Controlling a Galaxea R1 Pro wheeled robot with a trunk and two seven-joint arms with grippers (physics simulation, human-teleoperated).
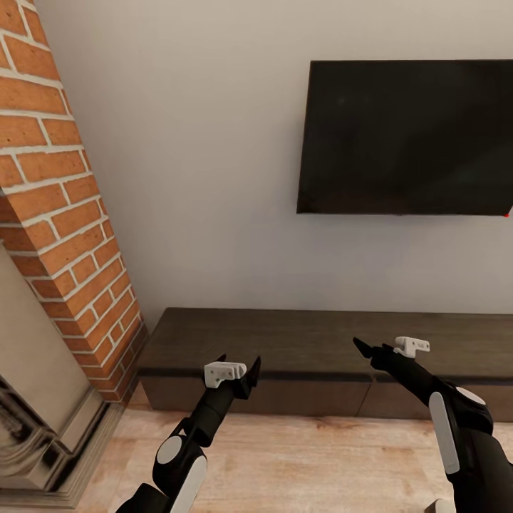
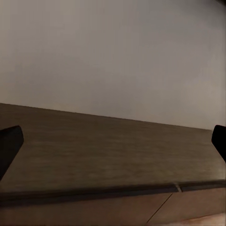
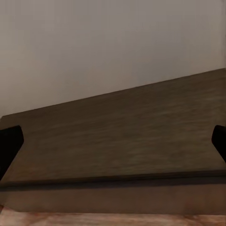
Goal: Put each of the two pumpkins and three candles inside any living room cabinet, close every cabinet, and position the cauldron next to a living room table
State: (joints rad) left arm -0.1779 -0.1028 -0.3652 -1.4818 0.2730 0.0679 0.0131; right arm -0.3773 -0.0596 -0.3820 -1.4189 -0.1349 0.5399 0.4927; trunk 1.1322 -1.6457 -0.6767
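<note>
Facing the long, low dark brown cabinet along a pale grey wall, drawer fronts flush and shut, top bare of the task's smaller things. Stretching from about 8 o'clock to 3 o'clock across the lower half of the head view, with pale wood flooring just in front.

Left gripper raised at roughly 6 o'clock, black fingers spread and released, grasping nothing, poised just before the cabinet's front edge. In the left wrist view, black fingertips far apart at both edges of the frame, cabinet top between them, a seam between two drawer fronts visible below the lip.

Right gripper at about 5 o'clock, likewise held up before the cabinet's front edge. Spread wide as well, per the right wrist view: fingertips parted at the frame's edges, nothing between but the cabinet's wood-grain top and front face.

Wall-mounted black television at 1 to 2 o'clock, above the cabinet. Red brick chimney breast slanting down from 10 to 8 o'clock, with an ornate beige-and-black fireplace surround at 8 o'clock, just beside the cabinet's left end.
</note>
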